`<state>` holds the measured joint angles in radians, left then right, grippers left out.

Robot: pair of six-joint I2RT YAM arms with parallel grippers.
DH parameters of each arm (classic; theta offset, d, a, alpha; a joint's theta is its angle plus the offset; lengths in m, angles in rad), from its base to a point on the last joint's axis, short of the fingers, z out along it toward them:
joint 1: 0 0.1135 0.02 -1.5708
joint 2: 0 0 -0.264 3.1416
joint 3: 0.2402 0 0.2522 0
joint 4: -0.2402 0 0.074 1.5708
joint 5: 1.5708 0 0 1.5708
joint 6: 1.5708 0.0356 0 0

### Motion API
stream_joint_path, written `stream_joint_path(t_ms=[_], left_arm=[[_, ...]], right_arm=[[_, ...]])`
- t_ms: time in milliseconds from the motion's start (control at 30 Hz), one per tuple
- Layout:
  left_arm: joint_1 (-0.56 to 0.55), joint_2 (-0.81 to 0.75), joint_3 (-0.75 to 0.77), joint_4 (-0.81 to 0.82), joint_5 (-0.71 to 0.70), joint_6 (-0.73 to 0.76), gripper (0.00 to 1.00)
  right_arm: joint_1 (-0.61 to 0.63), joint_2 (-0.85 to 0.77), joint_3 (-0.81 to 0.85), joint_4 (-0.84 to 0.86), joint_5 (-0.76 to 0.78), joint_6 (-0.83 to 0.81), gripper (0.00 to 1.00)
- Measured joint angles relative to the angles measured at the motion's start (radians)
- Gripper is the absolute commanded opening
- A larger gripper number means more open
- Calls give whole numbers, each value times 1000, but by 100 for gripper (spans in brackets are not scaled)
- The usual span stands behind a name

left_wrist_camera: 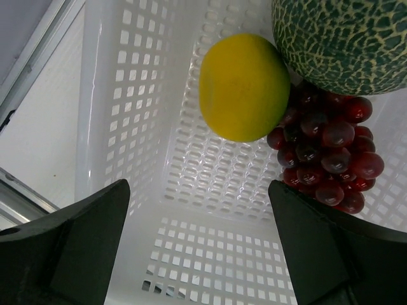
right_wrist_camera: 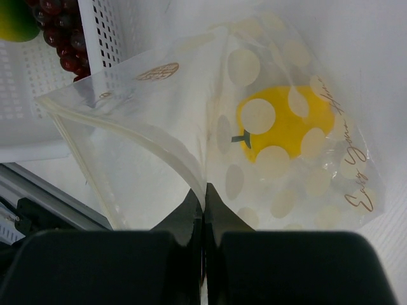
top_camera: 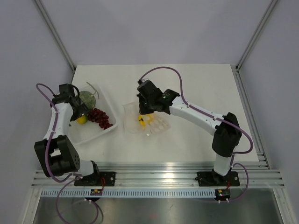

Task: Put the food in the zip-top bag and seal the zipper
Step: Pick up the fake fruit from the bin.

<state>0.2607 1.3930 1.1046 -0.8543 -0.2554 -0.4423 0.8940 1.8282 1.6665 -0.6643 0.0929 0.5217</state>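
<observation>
The clear zip-top bag with cream dots lies at the table's middle, right of the tray. One yellow fruit lies inside it. My right gripper is shut on the bag's mouth edge, pinching the pale zipper, and the mouth gapes open to the left. My left gripper is open and empty over the white tray, just short of a yellow ball. The grey-green netted fruit sits beyond the ball. In the top view the left gripper hovers over the ball.
A bunch of dark red grapes lies in the tray against the ball and the netted fruit. The tray stands at the table's left, its right wall close to the bag. Metal frame rails run along the near edge.
</observation>
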Motion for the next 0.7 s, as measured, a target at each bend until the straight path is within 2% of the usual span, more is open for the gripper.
stream_joint_path(t_ms=[233,533,667,700], left_arm=[[-14,44,-2,67,10,20,85],[-42,126,-2,125,-20,16,81],[-50,178,2,132,-39,4,77],[-53,197,2,132,-46,-2,73]], right_arm=[[0,0,-25,30,-35,-11,1],[0,0,-31,62,-52,-10,1],[0,0,-35,66,-58,-10,1],[0,0,-35,69,-61,-10,1]])
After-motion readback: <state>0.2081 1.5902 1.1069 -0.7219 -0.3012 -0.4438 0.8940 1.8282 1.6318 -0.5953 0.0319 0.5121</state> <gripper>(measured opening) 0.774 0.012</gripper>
